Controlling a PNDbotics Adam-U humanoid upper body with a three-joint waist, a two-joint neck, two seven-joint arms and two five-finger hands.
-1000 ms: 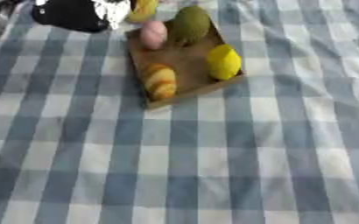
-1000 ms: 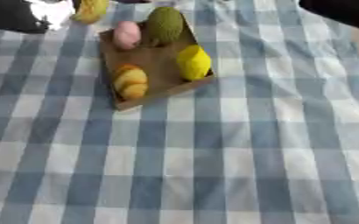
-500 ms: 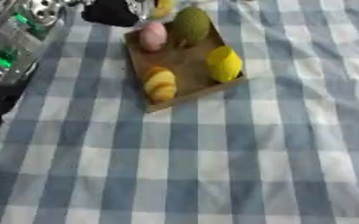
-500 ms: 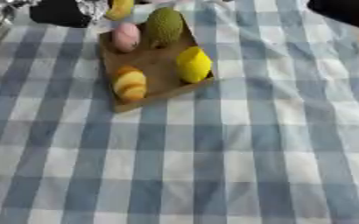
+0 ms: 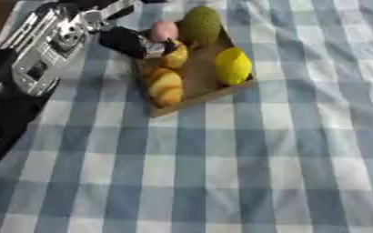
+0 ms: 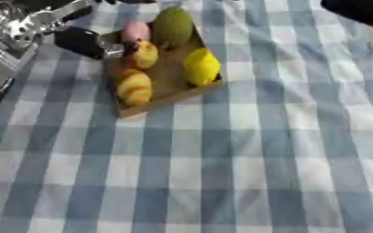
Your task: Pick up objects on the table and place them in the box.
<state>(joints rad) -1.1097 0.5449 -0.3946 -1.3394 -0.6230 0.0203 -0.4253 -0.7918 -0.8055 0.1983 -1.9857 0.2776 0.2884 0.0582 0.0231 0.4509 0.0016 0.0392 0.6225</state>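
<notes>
one yellow fruit [image 5: 174,55] is sitting at the open fingertips of your left robot hand [image 5: 130,42], in the box [image 5: 198,77] on the counter [image 5: 245,168], beside the lemon [image 5: 233,66].

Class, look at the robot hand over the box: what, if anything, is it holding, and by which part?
The left robot hand is open and no longer holds the small yellow-orange fruit, which rests in the box at its fingertips.

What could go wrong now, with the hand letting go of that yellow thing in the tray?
The left hand is letting go of a small yellow item in the box, which already carries a lemon, a bread-like piece, a green fruit and a pink item. It might roll off the shallow rim. The hand might also nudge the neighbours.
</notes>
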